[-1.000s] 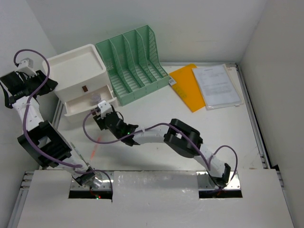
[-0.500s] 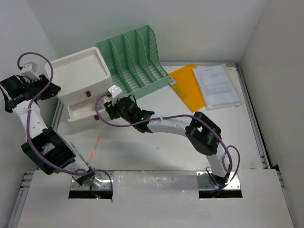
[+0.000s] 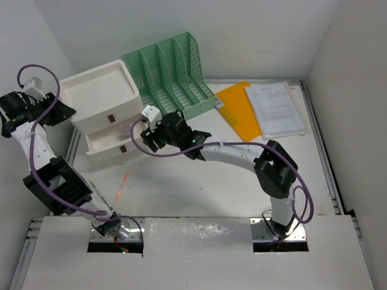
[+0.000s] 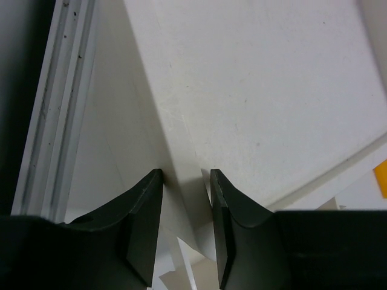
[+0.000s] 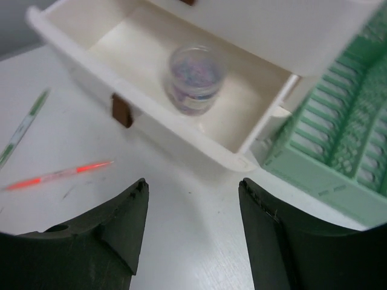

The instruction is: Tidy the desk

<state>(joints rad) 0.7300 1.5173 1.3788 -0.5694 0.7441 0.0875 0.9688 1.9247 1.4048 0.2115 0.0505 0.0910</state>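
Large flat matte white desk [image 3: 181,187] with silver rails carries everything. Landmark: white plastic drawer box [image 3: 100,96] at its far left.

Right gripper [image 5: 192,187] hangs just in front of the box's pulled-out drawer [image 5: 127,42], jaws wide and empty. A small clear round jar [image 5: 195,78] of coloured bits sits in that drawer.

Left gripper [image 4: 186,175] is left of the box, by the wall. Gap is narrow, the box's edge pinched in it.

Thin red pen [image 5: 57,175] lies in front of the box. Green mesh file rack [image 3: 172,78] is just right of it, orange folder [image 3: 239,109] and white papers [image 3: 277,109] further right.

The desk is rigid and fixed, not for lifting, so work on what lies on it. The pen is probably light and rolls – pinch it mid-barrel from above. The drawer likely slides easily – push at its brown tab [image 5: 121,110].
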